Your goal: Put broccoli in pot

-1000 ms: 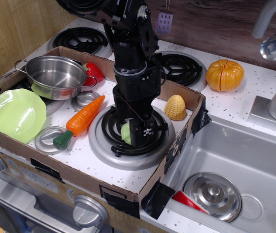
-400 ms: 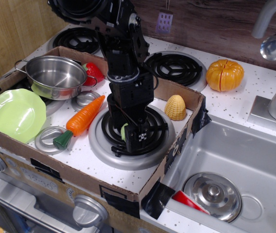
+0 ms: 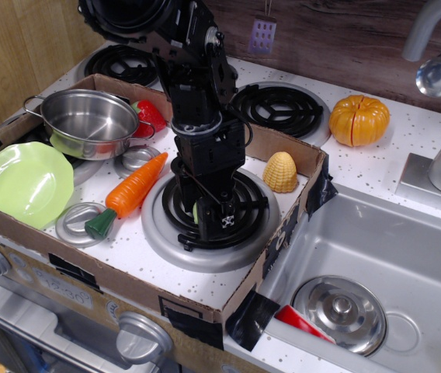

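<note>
The broccoli (image 3: 197,211) shows only as a pale-green sliver on the front black burner (image 3: 209,214), mostly hidden by my gripper. My gripper (image 3: 209,217) points straight down onto the burner and its black fingers (image 3: 225,221) close around the broccoli, which still rests at burner level. The shiny steel pot (image 3: 88,120) with wire loop handles stands at the back left of the cardboard tray, well to the left of my gripper, with nothing of the task inside it.
An orange carrot (image 3: 131,189), a light-green plate (image 3: 20,180), yellow corn (image 3: 280,172) and a red pepper (image 3: 150,115) lie within the cardboard walls (image 3: 279,241). An orange pumpkin (image 3: 359,120) sits at the back right. The sink (image 3: 376,256) holds a steel lid (image 3: 338,311).
My arm has shifted slightly left and settled lower over the burner. Less of the broccoli shows now as the fingers cover it.
</note>
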Motion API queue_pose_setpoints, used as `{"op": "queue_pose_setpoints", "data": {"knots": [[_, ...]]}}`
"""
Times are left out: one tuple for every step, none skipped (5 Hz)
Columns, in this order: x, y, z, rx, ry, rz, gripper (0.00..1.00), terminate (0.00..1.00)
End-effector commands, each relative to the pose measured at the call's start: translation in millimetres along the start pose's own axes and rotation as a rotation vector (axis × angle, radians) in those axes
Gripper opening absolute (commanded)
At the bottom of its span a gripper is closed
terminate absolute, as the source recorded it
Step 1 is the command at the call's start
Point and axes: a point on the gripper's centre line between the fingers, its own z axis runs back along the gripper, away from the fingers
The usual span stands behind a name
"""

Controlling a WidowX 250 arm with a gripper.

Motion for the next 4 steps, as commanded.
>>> {"op": "queue_pose_setpoints", "data": {"knots": [[11.5,5.0,50.4,0.105,-0.047,-0.032,0.00,0.00],[13.1,10.0,75.2,0.136,-0.047,-0.052,0.00,0.00],[10.7,21.4,98.8,0.219,-0.065,-0.066,0.00,0.00],[3.0,43.0,122.1,0.379,-0.090,-0.111,0.00,0.00]]}}
